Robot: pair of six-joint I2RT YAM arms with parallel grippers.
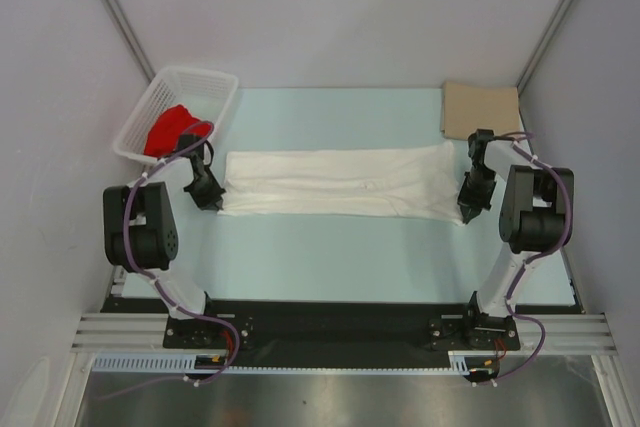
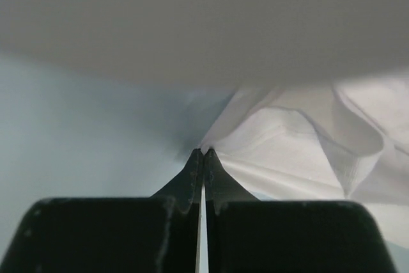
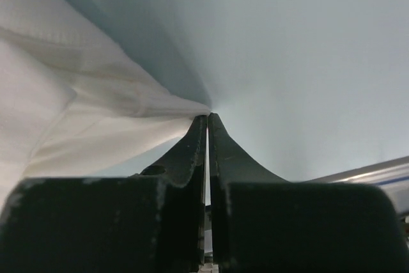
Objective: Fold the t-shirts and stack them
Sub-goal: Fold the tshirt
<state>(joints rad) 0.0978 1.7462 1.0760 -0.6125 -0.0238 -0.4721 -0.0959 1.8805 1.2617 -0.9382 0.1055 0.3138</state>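
On the pale blue table, between grey walls, both jaws clench the white t-shirt.

Soft, even overhead light fills the top view, which is sharp, with only faint shadows and a dull sheen on the metal strip. Both wrist views are dimmer; their black fingers blur up close, and the white t-shirt casts a soft shadow on the table
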